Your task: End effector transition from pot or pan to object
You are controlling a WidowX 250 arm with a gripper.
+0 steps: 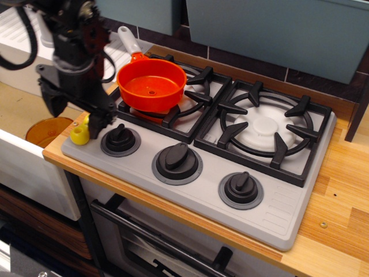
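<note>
Fingers (101, 122) spread, astride yellow-handled utensil (80, 135); no legible writing.

The end effector (75, 109) is seen as a black metal assembly throughout, matte with dull highlights on its edges. Two long, dark fingers (99, 122) are carried on a wide crossbar; each tapers to a blunt point. Above the crossbar a blocky black housing is observed, its faces broken by brackets and small recesses; a pale circular detail, possibly a screw or fitting, is noted near the top. Thick black cables are looped from the upper left of the housing. Finer markings cannot be resolved owing to blur.
</note>
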